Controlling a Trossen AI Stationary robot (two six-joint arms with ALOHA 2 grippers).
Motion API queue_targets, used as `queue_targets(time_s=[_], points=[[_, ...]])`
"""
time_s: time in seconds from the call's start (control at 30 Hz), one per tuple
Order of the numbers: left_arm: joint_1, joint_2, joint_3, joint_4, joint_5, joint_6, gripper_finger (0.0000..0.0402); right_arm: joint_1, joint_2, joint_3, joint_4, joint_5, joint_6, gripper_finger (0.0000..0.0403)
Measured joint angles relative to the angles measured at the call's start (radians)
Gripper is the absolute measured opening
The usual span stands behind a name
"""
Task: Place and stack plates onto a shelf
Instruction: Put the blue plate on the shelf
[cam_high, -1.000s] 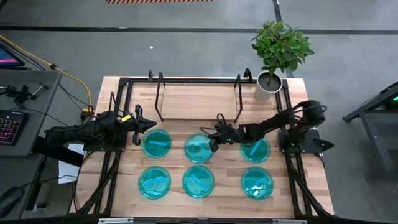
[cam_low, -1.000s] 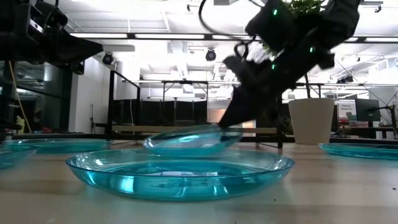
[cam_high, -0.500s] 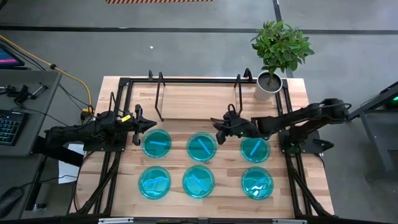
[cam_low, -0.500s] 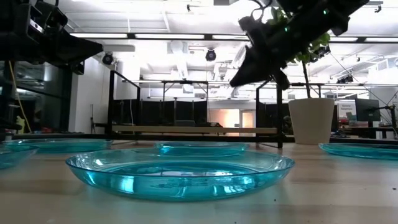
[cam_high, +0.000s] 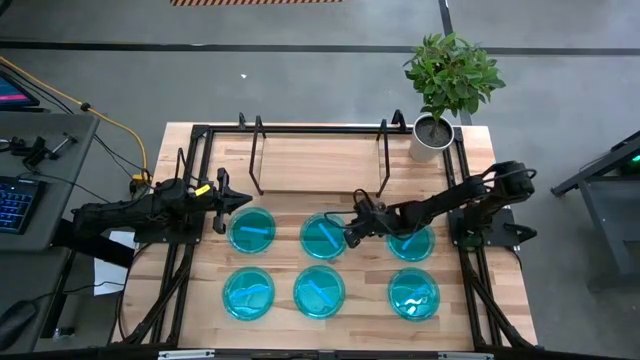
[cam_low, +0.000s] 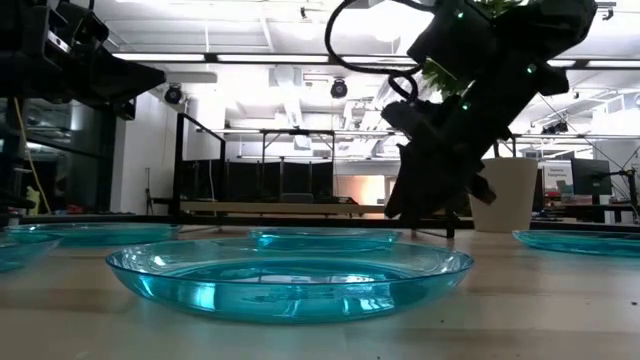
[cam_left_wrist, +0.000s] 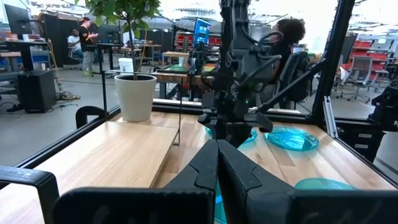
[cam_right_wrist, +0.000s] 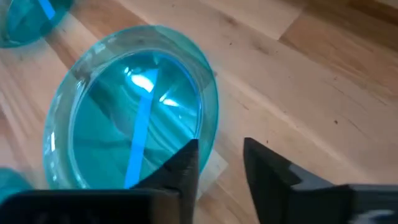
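Six cyan plates lie flat on the wooden table in two rows of three. The middle plate of the far row (cam_high: 322, 236) (cam_right_wrist: 124, 112) lies just in front of the shelf (cam_high: 320, 165), whose board is bare. My right gripper (cam_high: 348, 236) (cam_right_wrist: 221, 165) is open and low at this plate's right rim, one finger (cam_right_wrist: 186, 163) over the rim and the other (cam_right_wrist: 267, 169) outside it over bare wood. My left gripper (cam_high: 243, 200) (cam_left_wrist: 217, 163) is shut on nothing and hangs above the table beside the far left plate (cam_high: 251, 230). My right gripper comes slanting down from the table's right side at the right rim (cam_right_wrist: 210, 134) of the far middle plate. The finger itself hides where it meets the rim, so I cannot tell whether it touches. The plate lies flat on the table.
A potted plant (cam_high: 432, 135) stands at the table's far right corner, right of the shelf's wire end frame (cam_high: 384, 150). The far right plate (cam_high: 411, 241) lies under my right arm. The near row's plates (cam_high: 319, 291) sit close in front. A black frame rims the table.
A second ago my right gripper held the far middle plate by its right rim, tipped up off the table. It let go, and the plate dropped flat. The gripper rose and drew back toward the table's right, then came down again to the same rim.
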Motion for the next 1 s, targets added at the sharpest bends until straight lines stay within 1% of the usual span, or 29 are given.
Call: queue_targets(time_s=[0.07, 0.13, 0.23, 0.33, 0.43, 0.6, 0.73, 0.8, 0.87, 0.93, 1.0], points=[[0.0, 0.0, 0.0, 0.0, 0.0, 0.0, 0.0, 0.015, 0.014, 0.0, 0.038, 0.067, 0.012, 0.0143], [0.0, 0.0, 0.0, 0.0, 0.0, 0.0, 0.0, 0.026, 0.033, 0.0, 0.096, 0.111, 0.012, 0.0163], [0.0, 0.0, 0.0, 0.0, 0.0, 0.0, 0.0, 0.03, 0.082, 0.0, 0.194, 0.131, 0.012, 0.018], [0.0, 0.0, 0.0, 0.0, 0.0, 0.0, 0.0, 0.026, 0.145, 0.0, 0.284, 0.126, 0.011, 0.0184], [0.0, 0.0, 0.0, 0.0, 0.0, 0.0, 0.0, 0.018, 0.196, 0.0, 0.336, 0.14, 0.007, 0.0185], [0.0, 0.0, 0.0, 0.0, 0.0, 0.0, 0.0, 0.013, 0.244, 0.0, 0.422, 0.176, -0.018, 0.0185], [0.0, 0.0, 0.0, 0.0, 0.0, 0.0, 0.0, 0.012, 0.267, 0.0, 0.498, 0.168, -0.063, 0.0181], [0.0, 0.0, 0.0, 0.0, 0.0, 0.0, 0.0, 0.007, 0.274, 0.0, 0.506, 0.168, -0.063, 0.0168], [0.0, 0.0, 0.0, 0.0, 0.0, 0.0, 0.0, 0.001, 0.282, 0.0, 0.507, 0.173, -0.059, 0.014], [0.0, 0.0, 0.0, 0.0, 0.0, 0.0, 0.0, -0.003, 0.293, 0.001, 0.51, 0.179, -0.07, 0.0095], [0.0, 0.0, 0.0, 0.0, 0.0, 0.0, 0.0, -0.007, 0.299, 0.002, 0.508, 0.18, -0.088, 0.0037]])
